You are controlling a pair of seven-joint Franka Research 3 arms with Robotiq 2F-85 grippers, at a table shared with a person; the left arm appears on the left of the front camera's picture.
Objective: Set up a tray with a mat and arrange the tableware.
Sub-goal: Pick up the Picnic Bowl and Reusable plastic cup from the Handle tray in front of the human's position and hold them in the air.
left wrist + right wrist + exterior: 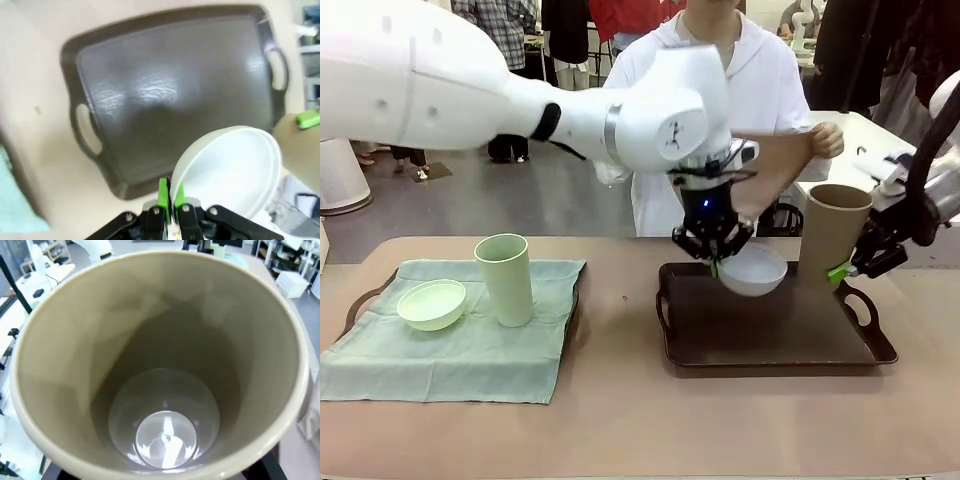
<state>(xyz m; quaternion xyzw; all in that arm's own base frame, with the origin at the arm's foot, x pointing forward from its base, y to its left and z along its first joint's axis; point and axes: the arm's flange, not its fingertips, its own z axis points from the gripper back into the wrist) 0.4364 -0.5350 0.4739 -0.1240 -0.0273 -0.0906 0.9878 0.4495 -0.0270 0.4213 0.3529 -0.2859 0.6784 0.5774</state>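
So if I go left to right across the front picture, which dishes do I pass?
You'd pass the pale green bowl → pale green cup → white bowl → tan cup.

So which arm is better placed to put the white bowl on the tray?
Left. The left gripper pinches the rim of the white bowl above the dark tray; the right gripper holds the tan cup.
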